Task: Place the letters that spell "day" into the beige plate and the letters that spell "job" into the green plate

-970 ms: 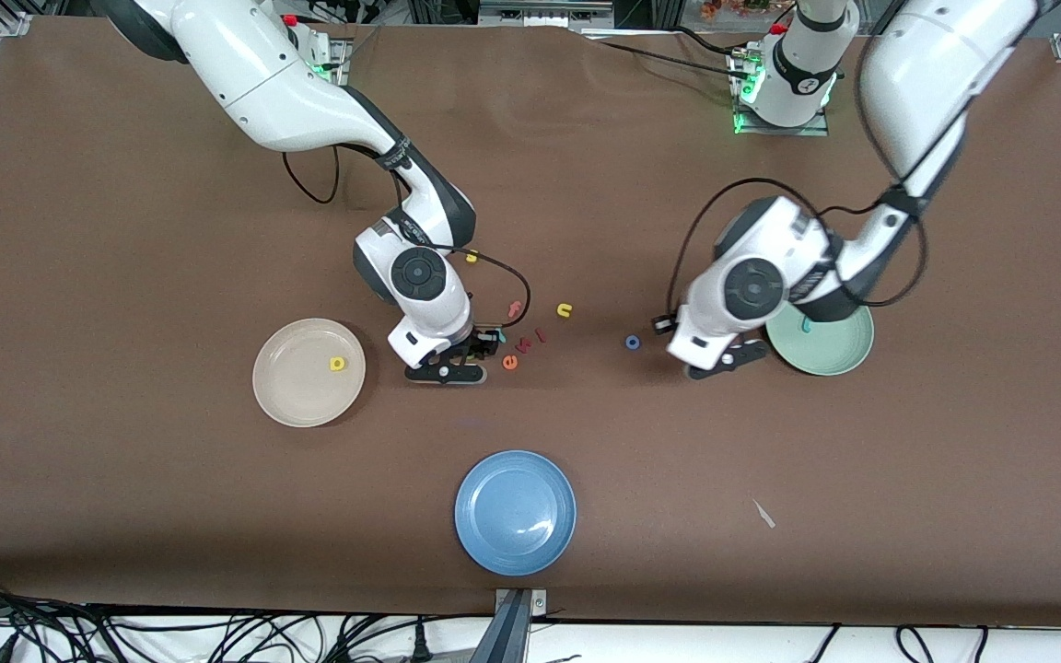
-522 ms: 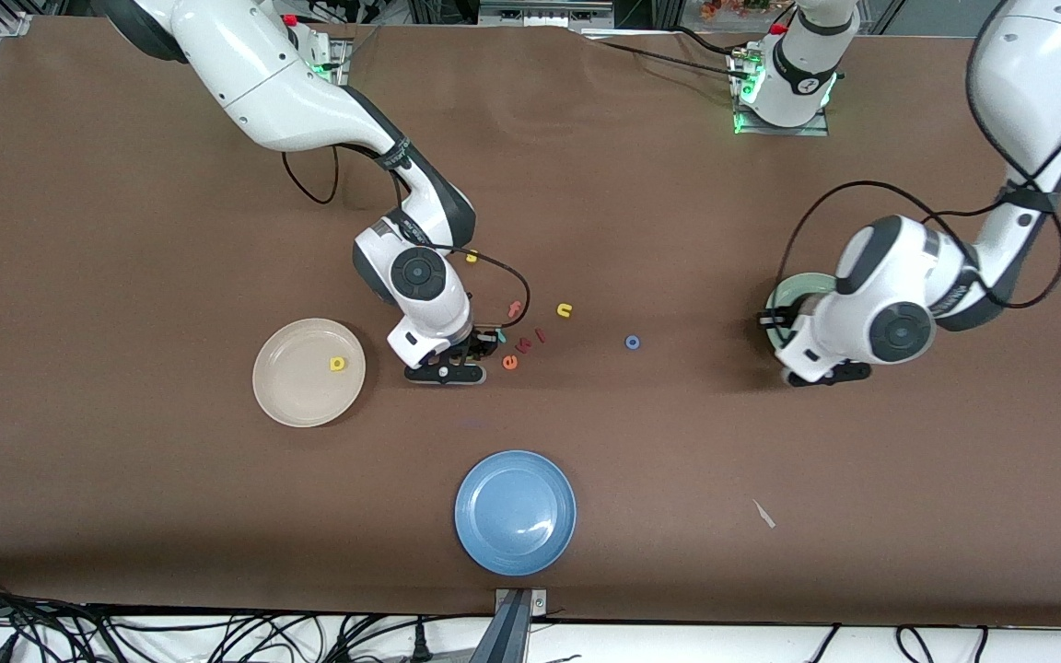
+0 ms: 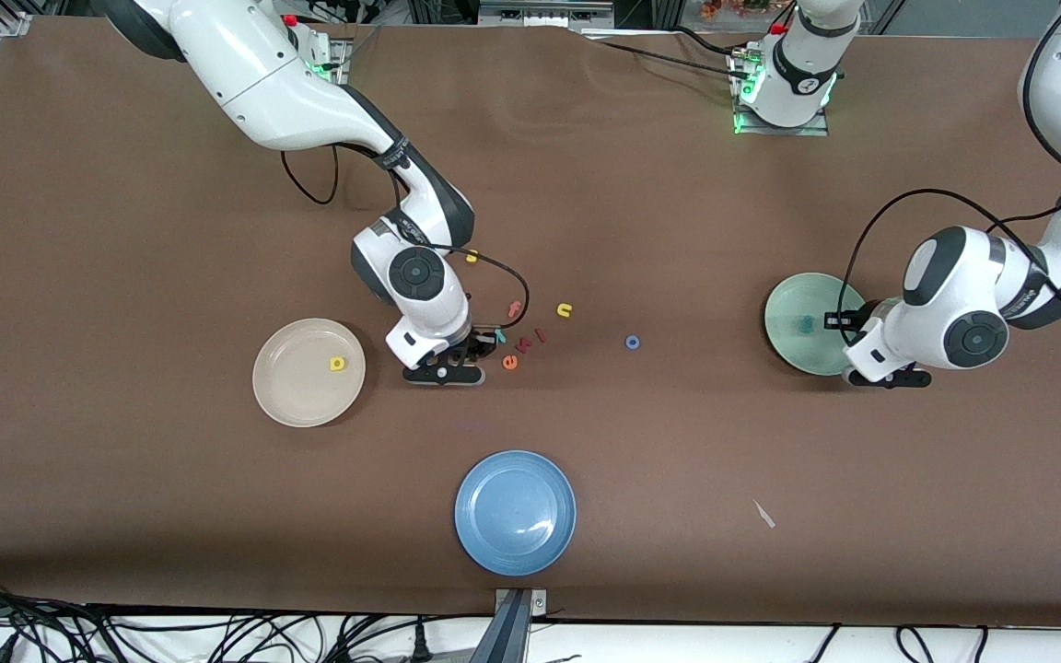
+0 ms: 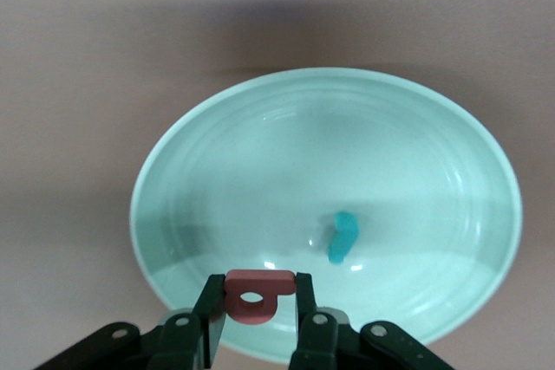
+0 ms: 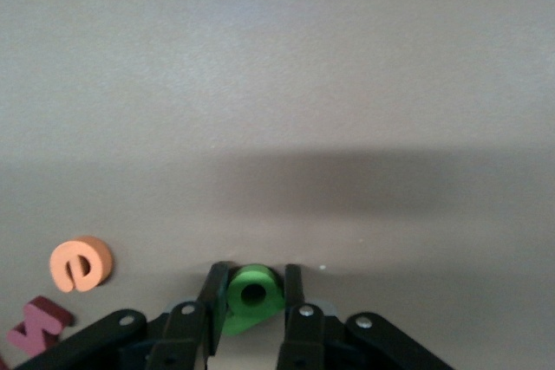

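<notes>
On my feed the brown surface [image 3: 125, 230] carried everything. The green plate [image 4: 260, 179] sat under my left gripper [image 4: 257, 301], which was clamped on the pinkish-red "b" [image 4: 257, 288] over the plate's rim; the teal "j" [image 4: 343, 237] lay in the plate just past it. The beige plate [image 3: 296, 396] with the yellow "d" [image 3: 337, 364] lay near my right gripper [image 5: 253, 301], whose fingers pinched the dark green "a" [image 5: 251, 296] down at the surface, the orange "e" [image 5: 81, 263] close by.

Blue plate [image 3: 515, 512] sits on the brown desk [image 3: 125, 479], nearest the front camera; orange "e" [image 3: 509, 362], yellow "u" [image 3: 565, 310], pink "f" [image 3: 514, 308] lie mid-desk
</notes>
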